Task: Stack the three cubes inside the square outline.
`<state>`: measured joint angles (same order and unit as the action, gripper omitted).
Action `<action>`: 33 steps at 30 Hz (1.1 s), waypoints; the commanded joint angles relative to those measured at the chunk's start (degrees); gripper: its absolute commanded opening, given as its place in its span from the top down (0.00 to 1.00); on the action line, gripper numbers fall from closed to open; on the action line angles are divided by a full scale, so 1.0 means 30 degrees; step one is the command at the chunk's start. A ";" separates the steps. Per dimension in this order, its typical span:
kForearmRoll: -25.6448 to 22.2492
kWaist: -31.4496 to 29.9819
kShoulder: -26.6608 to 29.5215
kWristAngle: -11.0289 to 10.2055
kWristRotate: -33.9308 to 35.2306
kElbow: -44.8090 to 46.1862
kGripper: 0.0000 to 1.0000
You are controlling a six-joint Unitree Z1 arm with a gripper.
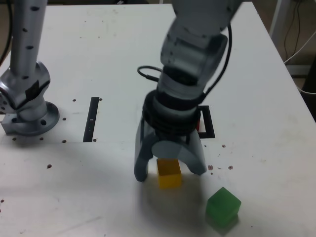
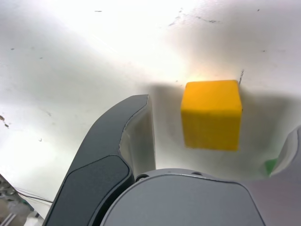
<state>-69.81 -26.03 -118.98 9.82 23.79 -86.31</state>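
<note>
1. A yellow cube (image 1: 169,173) sits on the white table (image 1: 98,197), between the gripper's (image 1: 170,173) spread, untouching jaws.
2. A green cube (image 1: 223,206) lies near, toward the exterior view's right.
3. Behind the arm, the black square outline (image 1: 209,123) shows something red (image 1: 198,123) inside.

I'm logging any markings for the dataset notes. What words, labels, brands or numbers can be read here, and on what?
None: no readable text in either view.
yellow cube: plain faces.
green cube: plain faces.
gripper: no label visible.
table: only black tape and specks.
</note>
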 commanded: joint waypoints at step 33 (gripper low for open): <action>0.1104 0.0883 -0.1087 -0.0102 -0.0902 0.0324 0.55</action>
<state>-66.72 -23.48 -121.96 9.74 21.18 -85.08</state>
